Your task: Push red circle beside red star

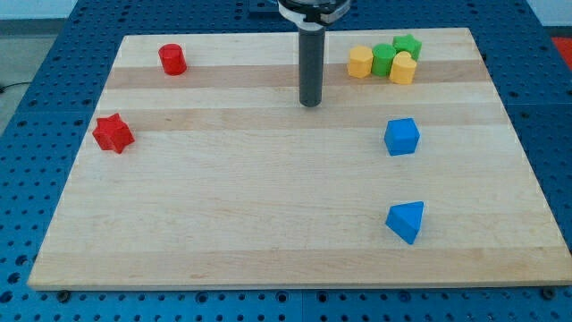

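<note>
The red circle (pixel 172 59) stands near the board's top left. The red star (pixel 113 133) lies below it and a little further left, near the left edge, well apart from the circle. My tip (pixel 310 103) rests on the board at the top middle, far to the right of the red circle and not touching any block.
A cluster at the top right holds a yellow hexagon (pixel 360 62), a green cylinder (pixel 383 59), a green star (pixel 407 46) and a yellow block (pixel 403 68). A blue cube (pixel 401 137) and a blue triangle (pixel 406 221) lie on the right side. The wooden board (pixel 223 224) sits on a blue perforated table.
</note>
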